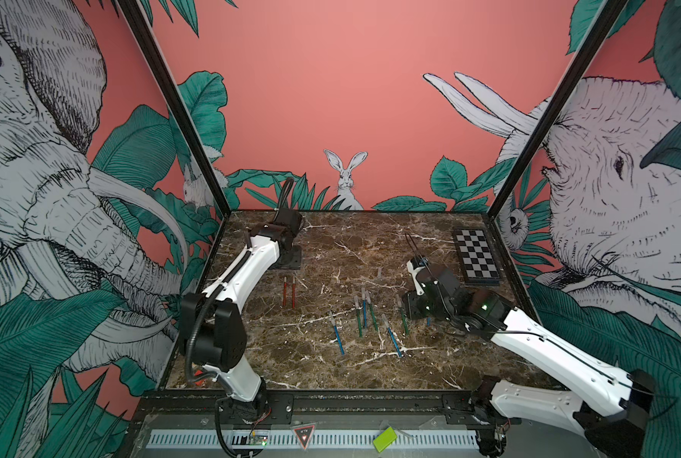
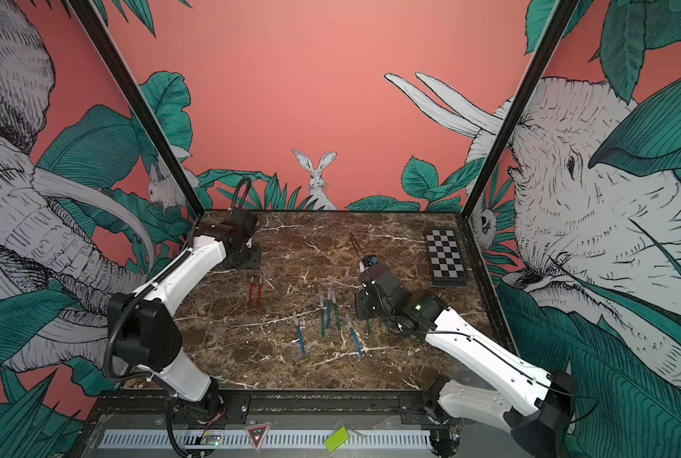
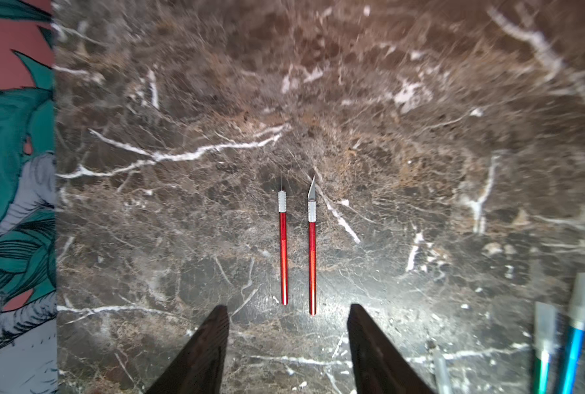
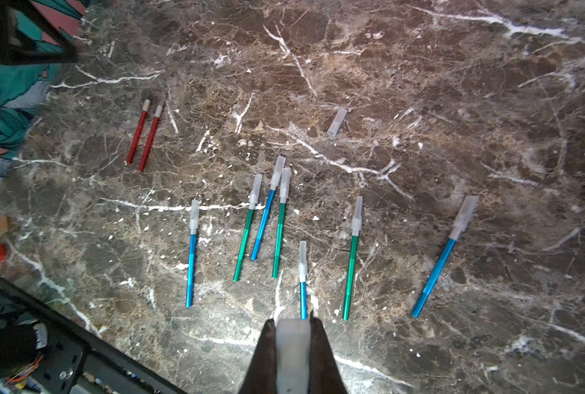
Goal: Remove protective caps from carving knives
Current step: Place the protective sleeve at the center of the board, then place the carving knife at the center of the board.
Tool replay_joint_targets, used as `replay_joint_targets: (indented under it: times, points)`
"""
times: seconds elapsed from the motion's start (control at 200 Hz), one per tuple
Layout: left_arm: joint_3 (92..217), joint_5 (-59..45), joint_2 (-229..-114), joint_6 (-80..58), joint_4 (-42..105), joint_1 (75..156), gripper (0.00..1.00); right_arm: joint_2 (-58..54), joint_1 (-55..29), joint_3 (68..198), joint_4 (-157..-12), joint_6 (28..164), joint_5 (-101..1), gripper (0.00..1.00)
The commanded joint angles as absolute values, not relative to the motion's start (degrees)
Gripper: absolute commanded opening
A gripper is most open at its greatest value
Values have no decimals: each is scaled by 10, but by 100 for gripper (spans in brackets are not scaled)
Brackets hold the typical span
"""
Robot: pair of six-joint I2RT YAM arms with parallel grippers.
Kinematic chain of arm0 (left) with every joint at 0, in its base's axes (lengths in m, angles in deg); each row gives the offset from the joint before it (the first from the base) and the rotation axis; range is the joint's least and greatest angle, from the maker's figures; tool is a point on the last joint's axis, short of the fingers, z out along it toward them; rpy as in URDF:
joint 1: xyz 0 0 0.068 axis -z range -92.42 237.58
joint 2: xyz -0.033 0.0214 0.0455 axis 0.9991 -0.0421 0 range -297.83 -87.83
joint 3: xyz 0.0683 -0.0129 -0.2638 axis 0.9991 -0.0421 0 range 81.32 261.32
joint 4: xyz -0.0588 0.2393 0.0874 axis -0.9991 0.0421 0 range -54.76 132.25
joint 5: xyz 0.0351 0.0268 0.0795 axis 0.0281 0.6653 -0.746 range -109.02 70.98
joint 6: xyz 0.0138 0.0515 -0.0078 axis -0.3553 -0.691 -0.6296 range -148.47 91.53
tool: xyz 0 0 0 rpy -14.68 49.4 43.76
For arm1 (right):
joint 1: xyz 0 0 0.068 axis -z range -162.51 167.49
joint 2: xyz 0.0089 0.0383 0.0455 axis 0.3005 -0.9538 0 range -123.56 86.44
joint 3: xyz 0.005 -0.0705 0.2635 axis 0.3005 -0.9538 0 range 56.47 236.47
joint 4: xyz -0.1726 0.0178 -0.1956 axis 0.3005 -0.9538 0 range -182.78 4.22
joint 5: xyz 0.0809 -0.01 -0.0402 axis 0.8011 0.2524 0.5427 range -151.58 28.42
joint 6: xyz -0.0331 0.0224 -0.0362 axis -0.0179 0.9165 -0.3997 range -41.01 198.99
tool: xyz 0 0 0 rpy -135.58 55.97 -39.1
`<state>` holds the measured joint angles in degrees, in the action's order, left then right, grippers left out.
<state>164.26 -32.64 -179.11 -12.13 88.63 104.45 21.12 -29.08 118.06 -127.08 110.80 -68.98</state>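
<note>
Plainly, the marble surface (image 1: 330, 253) carries everything, and both arms hang over it. The left hand (image 3: 287, 307) stands wide open and empty above the two red knives (image 3: 312, 259). These lie side by side, close but not touching, with their blades bare. The right hand (image 4: 291, 320) is closed on a clear cap (image 4: 292, 348) and hangs over the right part of the row. That row is seven blue and green knives (image 4: 279, 238), lying loosely between the arms, each with its sleeve on. One loose cap (image 4: 337, 121) lies alone on the far side of them.

The step in hand looks like parting with the held cap. To do it well, I would carry it to the bare patch near the loose cap, well apart from the row. I would bring it low before opening the hand, since so light a tube is likely to bounce or roll if let go from a height. It may also cling to the hand for a moment. A cap rolling in among the knives would muddle which ones are done.

The left hand is free and could then take a capped knife by its handle. It should approach clear of the red pair, because those exposed blades could catch it. Any pull on a sleeve should run straight along the knife, not sideways.
</note>
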Motion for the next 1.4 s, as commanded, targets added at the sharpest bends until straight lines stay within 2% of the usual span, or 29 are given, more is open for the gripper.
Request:
replay_joint_targets:
  times: [0.0, 0.295, 0.61, 0.95, 1.395]
  points:
    - [1591, -332, -1721, -131, 873, 1042, 69, 156, -260, 1218, -1305, 1068, -701, 0]
    - [1445, -370, -1599, -132, 809, 1042, 76, -21, -190, 1344, -1304, 1044, -658, 0]
    - [1441, -362, -1595, -130, 808, 1048, 76, -229, -129, 1474, -1316, 1051, -613, 0]
    - [1442, -365, -1599, -135, 806, 1056, 76, -328, -107, 1529, -1287, 1079, -593, 0]
    - [1443, -369, -1600, -141, 805, 1062, 77, -394, -103, 1560, -1276, 1121, -588, 4]
